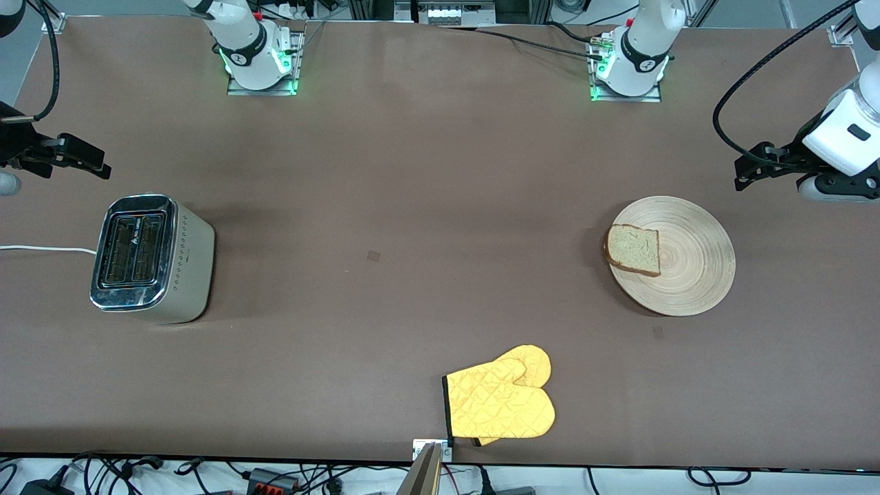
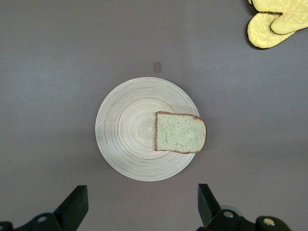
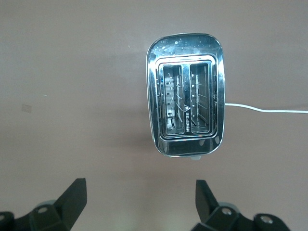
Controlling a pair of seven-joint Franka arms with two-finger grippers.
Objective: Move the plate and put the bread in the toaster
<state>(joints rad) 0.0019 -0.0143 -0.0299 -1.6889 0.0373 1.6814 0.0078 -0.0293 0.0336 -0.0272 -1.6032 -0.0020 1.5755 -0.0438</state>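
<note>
The light-wood plate [image 1: 694, 268] lies toward the left arm's end of the table, with the bread [image 1: 633, 249] flat on its rim on the side toward the toaster. Both show in the left wrist view: the plate [image 2: 130, 134] and the bread [image 2: 180, 132]. My left gripper [image 1: 746, 172] hangs open and empty over bare table beside the plate [image 2: 142, 192]. The silver and cream toaster [image 1: 151, 258] stands at the right arm's end, both slots empty [image 3: 185, 108]. My right gripper [image 1: 96, 161] hangs open and empty over bare table beside the toaster [image 3: 139, 187].
A yellow oven mitt [image 1: 502, 399] lies near the table's front edge, nearer the front camera than the plate; it also shows in the left wrist view [image 2: 276, 24]. The toaster's white cord [image 1: 41, 249] runs off the table's end.
</note>
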